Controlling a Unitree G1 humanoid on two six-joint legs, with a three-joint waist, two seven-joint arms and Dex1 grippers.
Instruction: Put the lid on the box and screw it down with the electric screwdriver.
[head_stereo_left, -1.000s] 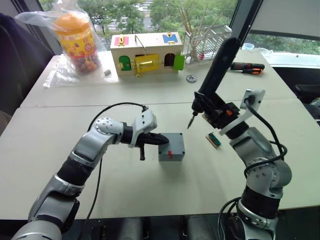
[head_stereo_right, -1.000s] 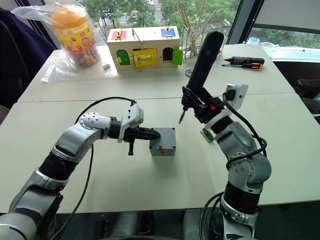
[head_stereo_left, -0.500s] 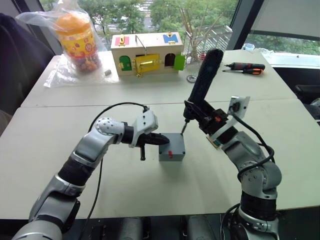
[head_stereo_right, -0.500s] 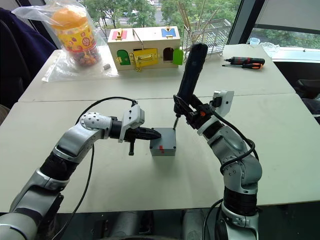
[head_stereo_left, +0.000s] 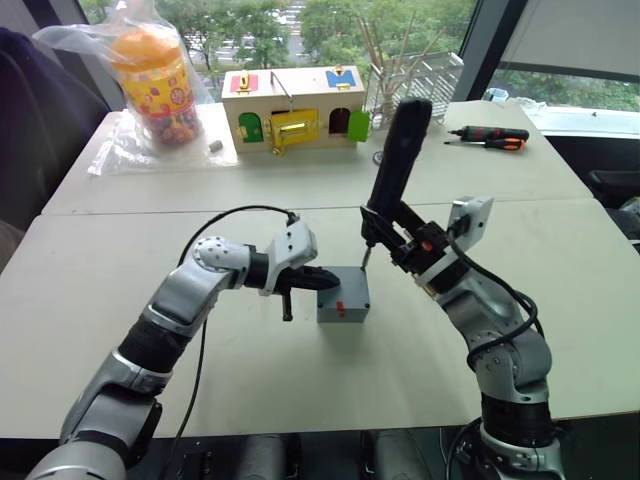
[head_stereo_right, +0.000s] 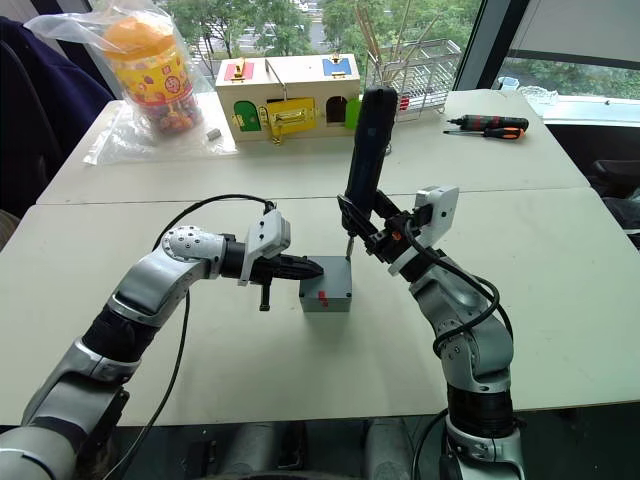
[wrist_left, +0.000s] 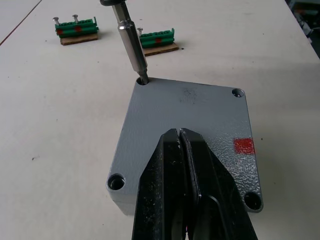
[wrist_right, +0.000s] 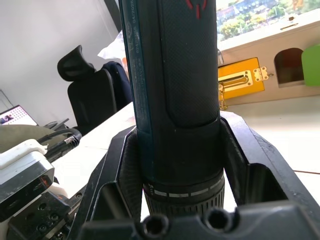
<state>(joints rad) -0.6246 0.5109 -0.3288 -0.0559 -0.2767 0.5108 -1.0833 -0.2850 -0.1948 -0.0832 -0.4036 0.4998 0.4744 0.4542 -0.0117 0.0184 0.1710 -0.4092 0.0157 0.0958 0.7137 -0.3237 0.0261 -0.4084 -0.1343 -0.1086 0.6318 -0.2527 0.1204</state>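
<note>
The grey box (head_stereo_left: 342, 305) stands mid-table and carries a small red mark. The lid (wrist_left: 190, 120) lies flat on top of it, a screw hole in each corner. My left gripper (head_stereo_left: 328, 281) reaches in from the left, shut, its fingertips (wrist_left: 178, 137) resting on the lid's top. My right gripper (head_stereo_left: 405, 238) is shut on the electric screwdriver (head_stereo_left: 396, 150), which stands nearly upright behind the box. Its metal bit (wrist_left: 131, 42) points down into the lid's far corner hole.
Two green terminal blocks (wrist_left: 157, 39) lie on the table to the right of the box. At the back stand a wooden box with coloured doors (head_stereo_left: 295, 105), a bagged orange jar (head_stereo_left: 150, 75) and a wire rack (head_stereo_left: 420, 75). An orange-and-black hand screwdriver (head_stereo_left: 490, 135) lies back right.
My right arm swung the electric screwdriver leftward and lowered it, bringing the bit from beside the box into the lid's far corner hole. The left gripper stayed put.
</note>
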